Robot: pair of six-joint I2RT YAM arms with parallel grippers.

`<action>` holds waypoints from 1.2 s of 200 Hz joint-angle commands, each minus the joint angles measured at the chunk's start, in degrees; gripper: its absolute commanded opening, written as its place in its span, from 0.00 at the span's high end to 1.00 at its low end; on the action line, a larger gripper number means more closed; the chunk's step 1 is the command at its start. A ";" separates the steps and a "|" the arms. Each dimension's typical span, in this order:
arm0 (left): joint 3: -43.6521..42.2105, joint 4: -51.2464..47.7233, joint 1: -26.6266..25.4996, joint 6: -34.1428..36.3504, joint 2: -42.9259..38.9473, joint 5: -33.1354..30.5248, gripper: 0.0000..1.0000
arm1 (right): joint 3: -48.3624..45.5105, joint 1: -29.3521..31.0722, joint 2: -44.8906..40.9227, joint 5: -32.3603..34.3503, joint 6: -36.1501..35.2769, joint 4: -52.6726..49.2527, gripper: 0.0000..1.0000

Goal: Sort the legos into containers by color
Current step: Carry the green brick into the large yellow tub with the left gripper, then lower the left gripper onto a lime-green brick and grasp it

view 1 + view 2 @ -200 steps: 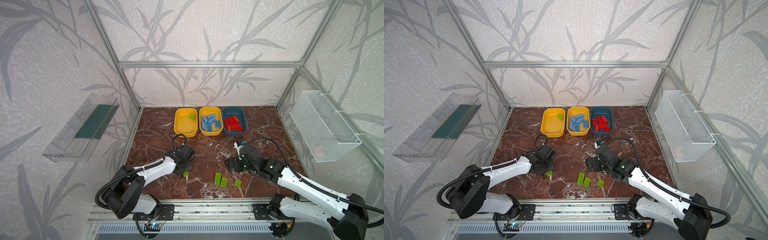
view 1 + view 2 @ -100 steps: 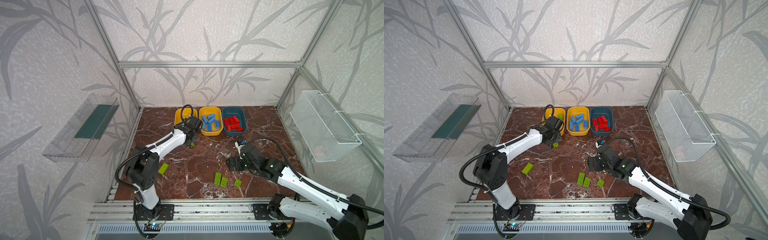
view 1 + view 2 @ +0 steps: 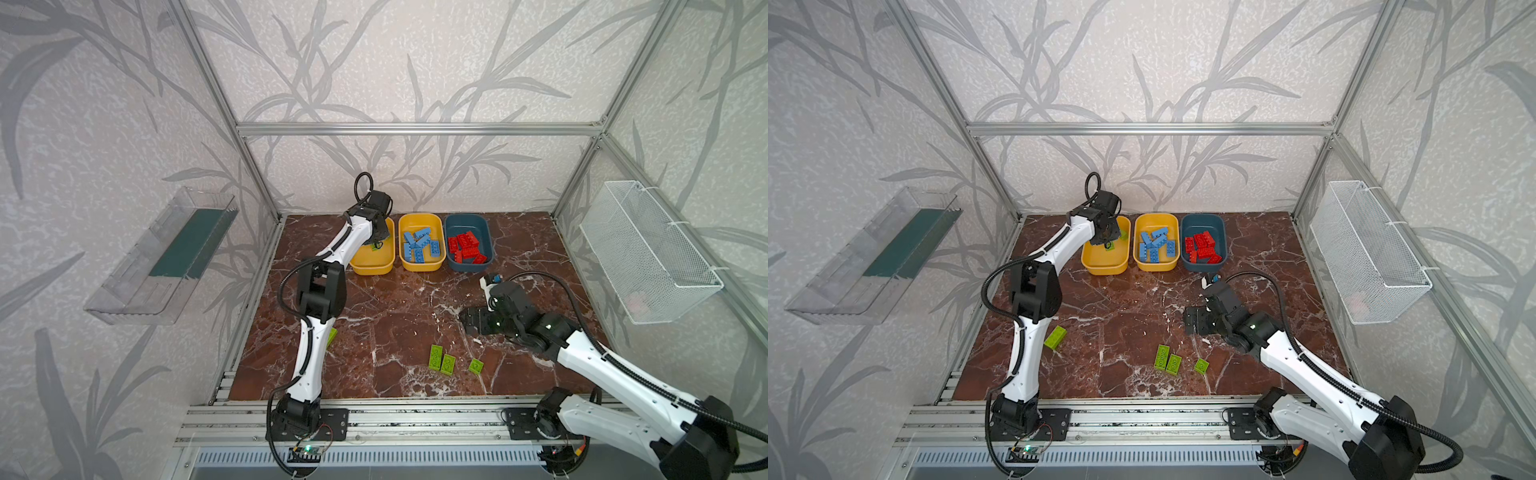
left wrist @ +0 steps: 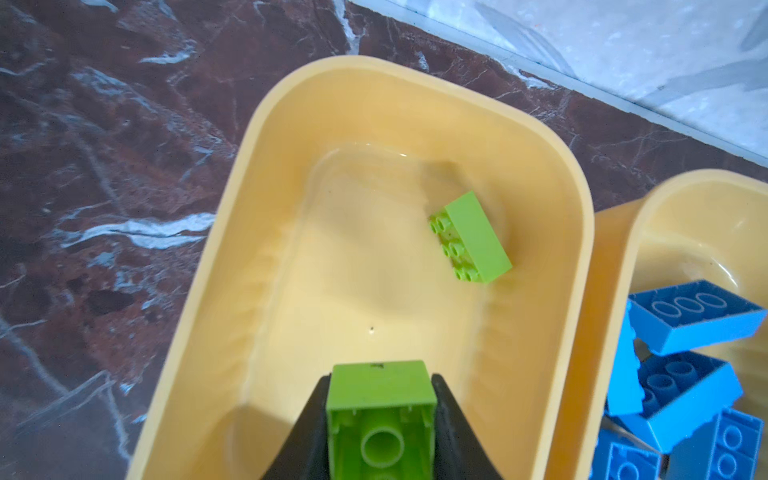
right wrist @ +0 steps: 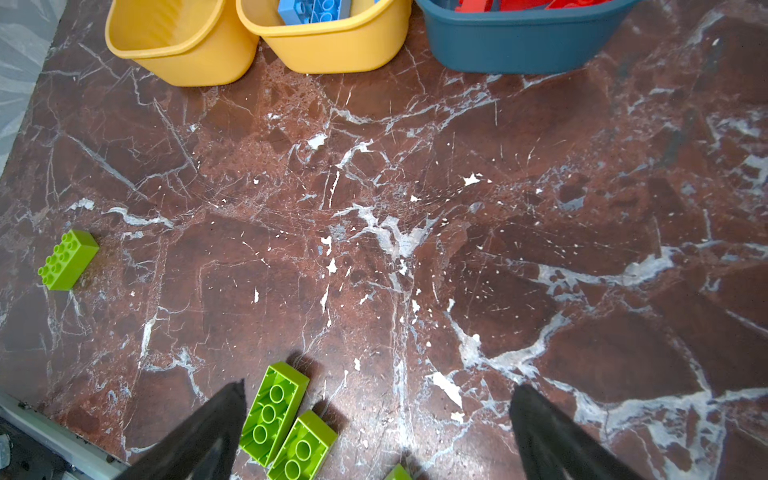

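My left gripper (image 3: 377, 245) hangs over the left yellow container (image 3: 372, 270), shut on a lime green lego (image 4: 380, 415); both jaws touch its sides. Another green lego (image 4: 473, 239) lies inside that yellow container (image 4: 415, 104). The middle yellow container (image 3: 419, 267) holds blue legos (image 3: 419, 245), and the dark blue container (image 3: 469, 266) holds red legos (image 3: 465, 247). Three green legos (image 3: 435, 356) (image 3: 447, 365) (image 3: 476, 365) lie on the floor near the front. My right gripper (image 3: 467, 322) hovers open just behind them, nothing between its jaws (image 5: 378, 386).
A further green lego (image 3: 1055, 336) lies at the front left beside the left arm's lower link. A clear tray (image 3: 166, 257) hangs on the left wall and a white wire basket (image 3: 648, 253) on the right wall. An aluminium rail (image 3: 374, 419) runs along the front.
My left arm has carried the green lego from the front floor back to above the left yellow container. The right arm has hardly moved and stays open.
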 commanded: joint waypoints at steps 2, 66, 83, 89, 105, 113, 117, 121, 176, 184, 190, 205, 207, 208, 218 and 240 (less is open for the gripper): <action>10.11 -7.45 0.45 0.84 4.47 2.89 0.49 | 0.50 -1.56 0.69 -1.29 -0.89 0.14 0.01; -12.03 0.23 -0.17 0.05 -13.81 0.96 0.16 | 1.25 -1.98 1.54 -3.70 -0.77 2.04 0.01; -28.35 5.69 -0.17 -1.55 -25.12 -1.57 0.15 | 0.75 -1.90 1.13 -4.99 -0.42 2.62 0.01; -33.30 6.89 -0.12 -2.31 -28.92 -2.56 0.15 | 0.59 -1.89 1.00 -5.42 -0.32 2.86 0.01; -47.02 8.89 -0.17 -5.14 -38.31 -4.27 0.14 | 0.20 -1.72 0.66 -6.31 -0.25 3.19 0.01; -52.95 9.33 -0.17 -6.46 -42.66 -4.90 0.14 | 0.19 -1.46 0.65 -6.53 -0.40 3.26 0.01; -55.87 9.30 -0.17 -7.24 -44.44 -5.39 0.14 | 0.26 -1.31 0.65 -6.56 -0.45 3.20 0.01; -58.53 9.23 -0.18 -7.93 -46.74 -5.65 0.14 | 0.36 -1.23 0.65 -6.68 -0.61 3.09 0.01; -87.28 8.21 -0.17 -15.00 -71.11 -9.22 0.10 | 1.86 1.76 1.04 -7.15 -1.11 2.47 0.01; -89.39 8.25 -0.17 -15.51 -72.77 -9.21 0.10 | 1.82 2.32 0.92 -7.13 -0.90 2.56 0.01; -90.79 8.57 -0.17 -15.92 -73.66 -9.50 0.10 | 1.78 2.77 0.84 -7.05 -0.77 2.55 0.01; -93.67 10.67 -0.16 -16.02 -74.75 -10.28 0.09 | 1.78 4.06 0.46 -6.42 -0.40 2.13 0.01; -93.92 10.94 -0.17 -15.93 -74.79 -10.33 0.09 | 1.78 4.15 0.40 -6.39 -0.37 2.06 0.01; -94.01 11.13 -0.17 -15.92 -74.79 -10.39 0.09 | 1.77 4.21 0.35 -6.35 -0.32 2.04 0.01; -94.83 12.62 -0.08 -15.44 -74.59 -10.45 0.07 | 1.64 4.91 -0.17 -5.93 -0.14 1.53 0.01; -94.82 15.31 0.03 -13.42 -71.72 -9.20 0.07 | 0.97 5.77 -1.90 -4.84 0.35 0.11 0.01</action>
